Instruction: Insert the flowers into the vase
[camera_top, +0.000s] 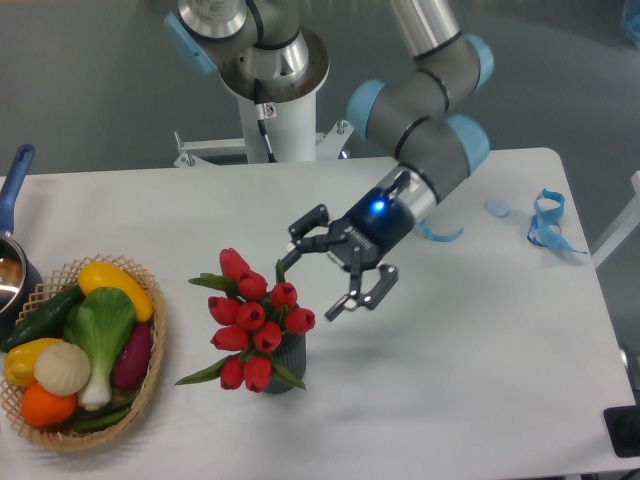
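Observation:
The red tulips (250, 315) with green leaves stand in the dark grey ribbed vase (291, 357) near the middle of the table. The bunch hides most of the vase; only its lower right side shows. My gripper (308, 284) is open and empty, just right of and slightly above the flowers, its fingers spread and pointing towards the bunch. One fingertip (283, 266) is close to the upper blooms; I cannot tell if it touches them.
A wicker basket (150, 380) of toy vegetables sits at the left front. A metal pot with a blue handle (14, 185) is at the left edge. Blue ribbon pieces (548, 222) lie at the right back. The robot base (280, 110) stands behind the table.

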